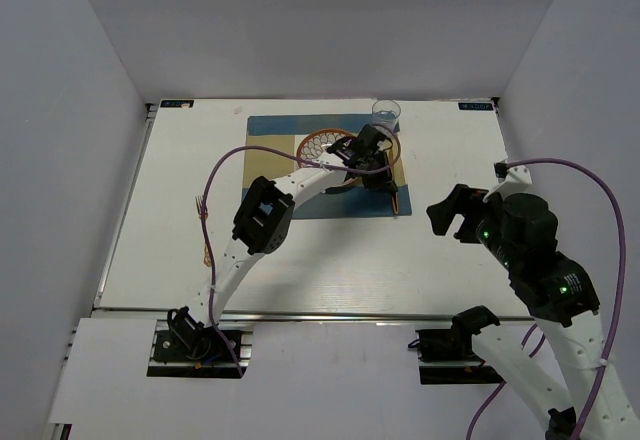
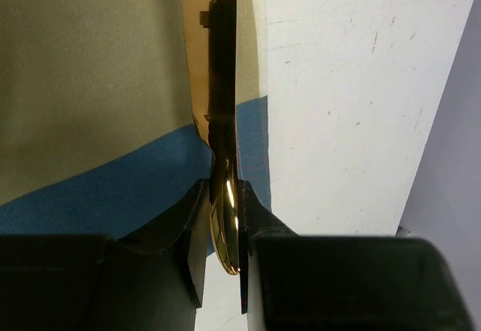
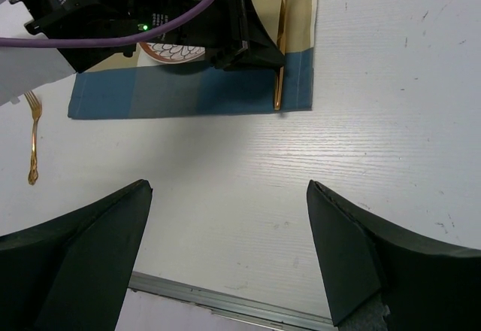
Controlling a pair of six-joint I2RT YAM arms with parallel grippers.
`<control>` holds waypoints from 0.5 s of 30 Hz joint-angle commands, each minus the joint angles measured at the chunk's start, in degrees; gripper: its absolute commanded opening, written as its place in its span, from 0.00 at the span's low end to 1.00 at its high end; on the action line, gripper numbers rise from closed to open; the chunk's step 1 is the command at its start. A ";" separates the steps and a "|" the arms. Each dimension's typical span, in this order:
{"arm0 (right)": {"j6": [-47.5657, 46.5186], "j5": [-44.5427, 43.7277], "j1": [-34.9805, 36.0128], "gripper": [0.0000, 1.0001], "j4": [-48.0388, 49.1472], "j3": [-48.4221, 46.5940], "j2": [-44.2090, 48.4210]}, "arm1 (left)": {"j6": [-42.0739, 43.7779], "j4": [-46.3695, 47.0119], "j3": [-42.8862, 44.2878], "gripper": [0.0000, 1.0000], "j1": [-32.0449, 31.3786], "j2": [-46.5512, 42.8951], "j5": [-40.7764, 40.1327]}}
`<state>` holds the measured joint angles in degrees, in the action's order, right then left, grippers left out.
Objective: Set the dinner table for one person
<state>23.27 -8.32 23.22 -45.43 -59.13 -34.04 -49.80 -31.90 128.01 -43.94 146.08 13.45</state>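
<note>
The white dinner table [image 1: 300, 260] holds a blue-and-beige placemat [image 1: 270, 135] at the back middle. On the mat is a patterned plate [image 1: 318, 143], with a clear glass [image 1: 386, 112] at the mat's far right corner. My left gripper [image 1: 378, 175] is shut on a gold utensil [image 2: 225, 218], seen edge-on between the jaws. The utensil runs along the mat's right edge [image 3: 279, 60], low over it. My right gripper [image 1: 448, 218] is open and empty over bare table right of the mat, with its fingers [image 3: 361, 263] wide apart.
A gold fork [image 1: 205, 235] lies on the table left of the mat and also shows in the right wrist view [image 3: 33, 139]. White walls enclose the table. A metal rail [image 3: 225, 301] runs along the near edge.
</note>
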 commanded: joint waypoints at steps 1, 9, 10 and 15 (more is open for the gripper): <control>-0.86 -1.09 -0.20 0.89 0.16 0.60 0.64 | -0.56 2.63 2.69 0.00 0.44 -1.85 1.75; -0.85 -0.82 -0.11 0.89 -0.27 0.77 1.26 | -1.18 4.04 2.86 0.00 0.44 -0.27 1.84; -0.94 -0.74 -0.19 0.89 -0.36 0.86 1.26 | -1.18 4.30 3.04 0.00 0.44 -0.10 1.75; -0.94 -0.82 -0.11 0.89 -0.45 1.04 1.52 | -0.74 4.39 3.04 0.00 0.44 0.08 1.14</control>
<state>23.29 -8.49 23.22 -46.61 -58.28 -33.19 -50.50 -29.65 128.44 -43.66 147.59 14.17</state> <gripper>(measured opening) 0.893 0.280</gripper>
